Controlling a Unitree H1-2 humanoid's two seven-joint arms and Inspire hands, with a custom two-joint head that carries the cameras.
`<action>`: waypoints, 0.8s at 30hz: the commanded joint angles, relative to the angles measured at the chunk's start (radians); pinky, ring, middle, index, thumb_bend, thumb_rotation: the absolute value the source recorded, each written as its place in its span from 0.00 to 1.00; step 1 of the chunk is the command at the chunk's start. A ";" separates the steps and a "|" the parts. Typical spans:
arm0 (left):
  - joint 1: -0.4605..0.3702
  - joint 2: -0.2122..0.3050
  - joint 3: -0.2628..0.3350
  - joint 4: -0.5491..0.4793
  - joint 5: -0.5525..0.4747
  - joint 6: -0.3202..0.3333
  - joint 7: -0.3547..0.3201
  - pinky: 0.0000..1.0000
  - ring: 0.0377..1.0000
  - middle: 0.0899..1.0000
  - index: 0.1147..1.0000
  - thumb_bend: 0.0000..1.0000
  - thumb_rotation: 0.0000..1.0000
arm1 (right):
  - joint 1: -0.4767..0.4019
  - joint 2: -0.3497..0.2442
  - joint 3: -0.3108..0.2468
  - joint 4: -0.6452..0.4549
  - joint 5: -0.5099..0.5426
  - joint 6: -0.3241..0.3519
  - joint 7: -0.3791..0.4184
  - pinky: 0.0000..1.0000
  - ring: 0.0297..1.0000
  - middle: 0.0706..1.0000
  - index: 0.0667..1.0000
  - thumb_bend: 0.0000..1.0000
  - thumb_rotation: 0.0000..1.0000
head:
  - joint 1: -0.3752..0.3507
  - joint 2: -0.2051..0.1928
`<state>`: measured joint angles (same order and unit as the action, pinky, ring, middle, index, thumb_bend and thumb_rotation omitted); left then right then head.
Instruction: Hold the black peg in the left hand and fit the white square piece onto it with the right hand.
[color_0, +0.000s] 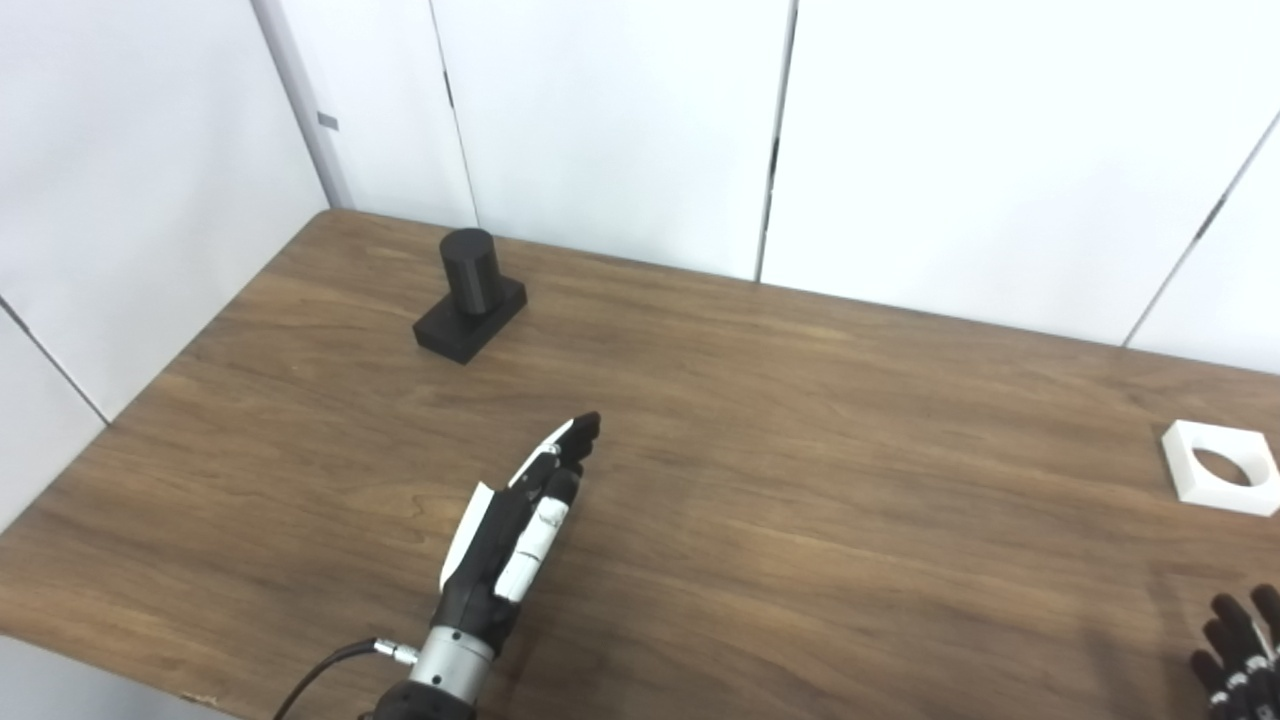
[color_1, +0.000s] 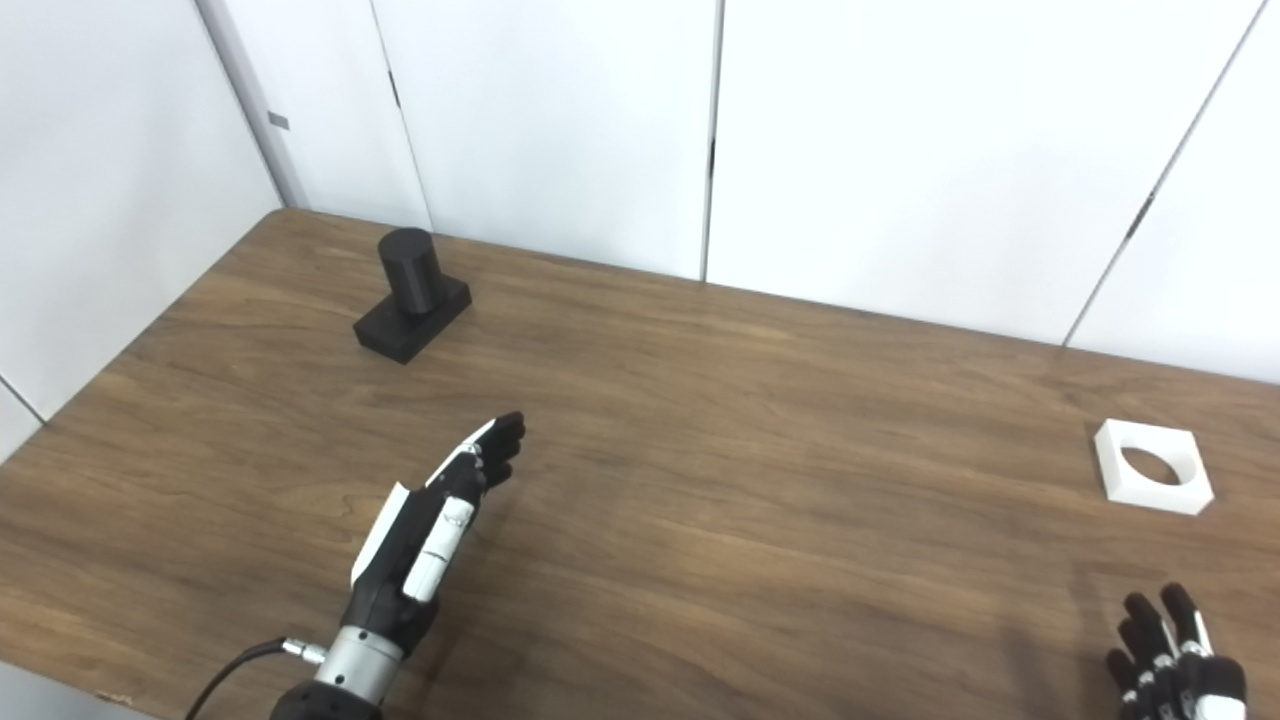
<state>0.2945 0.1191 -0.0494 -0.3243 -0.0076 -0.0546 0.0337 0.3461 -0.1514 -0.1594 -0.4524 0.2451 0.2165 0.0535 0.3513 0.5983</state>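
Note:
The black peg (color_0: 470, 294), a round post on a square black base, stands upright at the far left of the wooden table (color_0: 780, 430). The white square piece (color_0: 1220, 466) with a round hole lies flat near the right edge. My left hand (color_0: 520, 525) is open and empty, fingers stretched out over the table's front left, well short of the peg. My right hand (color_1: 1175, 660) is open and empty at the bottom right, nearer to me than the white piece, with only its fingers in view.
White wall panels (color_0: 600, 110) stand right behind the table's far edge and along its left side. A black cable (color_0: 320, 675) runs from my left wrist past the front edge.

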 joint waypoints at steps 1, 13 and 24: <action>0.019 -0.064 -0.001 -0.014 0.005 -0.038 0.019 0.94 0.94 0.93 0.90 0.66 0.92 | -0.010 -0.008 -0.012 -0.016 0.003 -0.040 0.007 0.98 0.98 0.95 0.98 0.57 1.00 | -0.002 -0.001; 0.012 -0.059 -0.006 -0.003 0.057 -0.034 0.061 0.95 0.94 0.92 0.89 0.66 0.86 | -0.014 -0.007 -0.015 -0.001 0.017 -0.051 0.019 0.91 0.95 0.93 0.94 0.54 1.00 | -0.022 -0.018; -0.029 -0.040 0.044 -0.101 0.299 0.004 0.148 0.79 0.87 0.87 0.86 0.62 0.51 | -0.001 -0.002 -0.016 -0.008 0.014 -0.061 0.024 0.79 0.91 0.89 0.90 0.52 1.00 | -0.004 -0.036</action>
<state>0.2907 0.1215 -0.0266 -0.3839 0.2579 -0.0465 0.1470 0.3511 -0.1515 -0.1655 -0.4413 0.2518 0.2003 0.0708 0.3467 0.5614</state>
